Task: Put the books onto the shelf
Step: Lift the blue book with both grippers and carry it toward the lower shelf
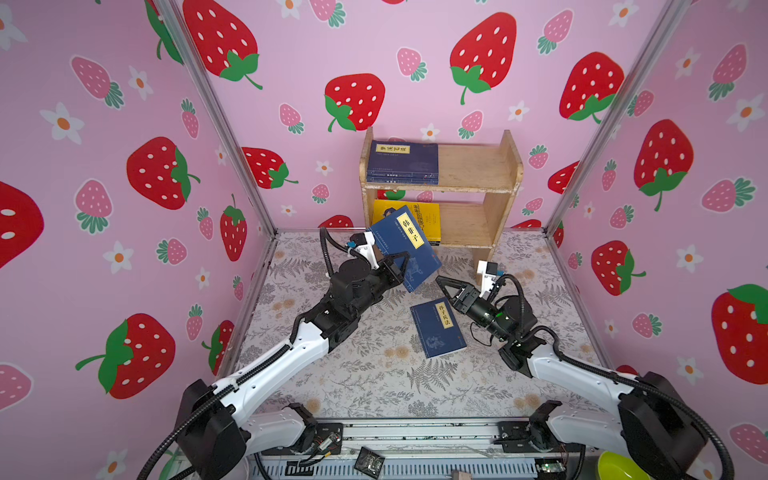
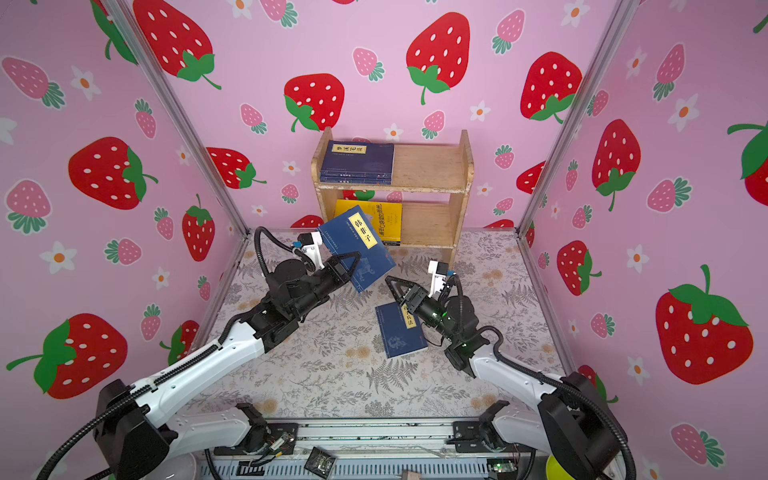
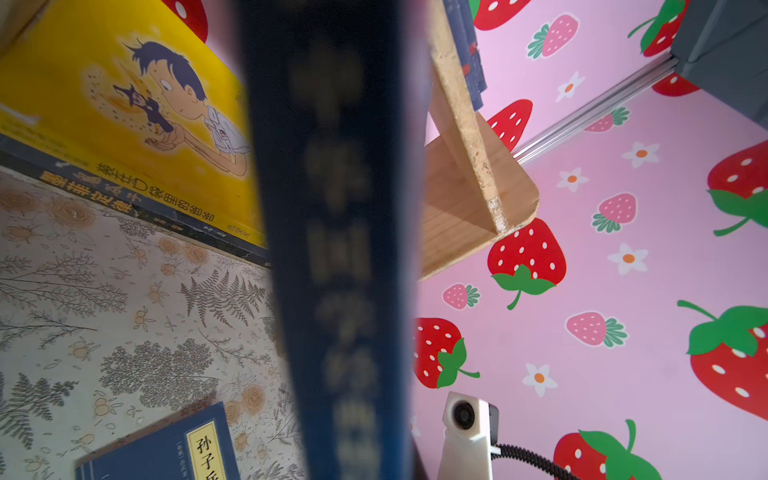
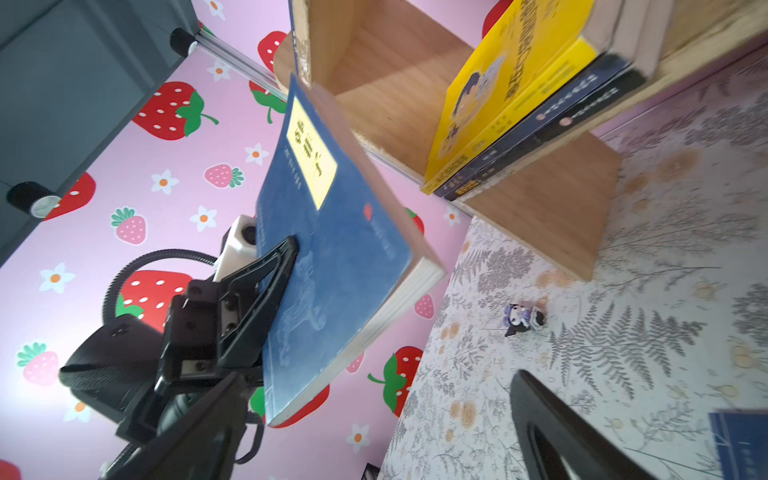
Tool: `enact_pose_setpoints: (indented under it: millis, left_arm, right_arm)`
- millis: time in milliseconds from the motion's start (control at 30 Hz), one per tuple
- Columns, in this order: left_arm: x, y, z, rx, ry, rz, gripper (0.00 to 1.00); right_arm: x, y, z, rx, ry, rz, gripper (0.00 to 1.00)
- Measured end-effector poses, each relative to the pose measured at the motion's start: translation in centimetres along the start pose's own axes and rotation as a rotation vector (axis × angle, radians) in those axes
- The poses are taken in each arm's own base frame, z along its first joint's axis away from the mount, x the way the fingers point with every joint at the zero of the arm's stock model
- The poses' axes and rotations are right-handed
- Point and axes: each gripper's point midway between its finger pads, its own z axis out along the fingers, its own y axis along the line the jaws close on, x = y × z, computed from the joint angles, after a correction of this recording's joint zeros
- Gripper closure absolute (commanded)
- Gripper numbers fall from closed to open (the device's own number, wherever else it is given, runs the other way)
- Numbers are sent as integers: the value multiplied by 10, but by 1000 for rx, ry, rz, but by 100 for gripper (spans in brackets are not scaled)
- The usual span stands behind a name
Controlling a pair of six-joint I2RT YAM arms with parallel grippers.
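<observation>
Wood is lying bare across the right-hand half of both tiers of the shelf, beside a navy stack on top and a yellow book below. Left hand is gripping a tilted navy book just before the lower tier. Right hand is hanging open beside a second navy book, which is lying on the desk before the shelf.

The raised navy book, before the left half of the shelf, bears a yellow label reading 韩非子. The flat navy book, near the middle of the table, has a yellow label reading 孙子兵法. The yellow cartoon book on the lower tier shows 装在口袋里的爸爸 on its cover. The label of the top-tier navy book is too small to read.
</observation>
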Motion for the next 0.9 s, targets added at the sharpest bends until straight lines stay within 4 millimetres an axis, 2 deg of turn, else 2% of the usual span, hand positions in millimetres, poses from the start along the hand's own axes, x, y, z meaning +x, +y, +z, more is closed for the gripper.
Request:
enact_pose_setpoints:
  millis: [133, 233, 433, 567, 633, 667, 733, 800, 900]
  left_arm:
    - [2, -1, 7, 11, -9, -37, 100]
    - [4, -3, 10, 24, -10, -53, 100]
    - [6, -4, 12, 32, -9, -72, 100]
    - [6, -3, 12, 23, -14, -69, 100]
    - [5, -1, 12, 17, -18, -65, 98]
    - [4, -2, 12, 19, -21, -62, 93]
    - [4, -2, 11, 17, -19, -59, 74]
    - [5, -1, 10, 16, -12, -56, 50]
    - [1, -2, 2, 12, 1, -29, 26]
  right_arm:
    - [2, 5, 18, -45, 15, 30, 7]
    - [3, 9, 34, -86, 29, 60, 19]
    - [4, 15, 55, -163, 38, 119, 49]
    - [1, 24, 56, -201, 27, 127, 84]
    - [-2, 28, 56, -215, 20, 131, 96]
    - [-2, 28, 56, -212, 18, 131, 97]
    - [-3, 28, 56, -210, 18, 130, 97]
    - [-4, 27, 55, -197, 22, 122, 97]
    - [-9, 21, 51, -157, 35, 106, 97]
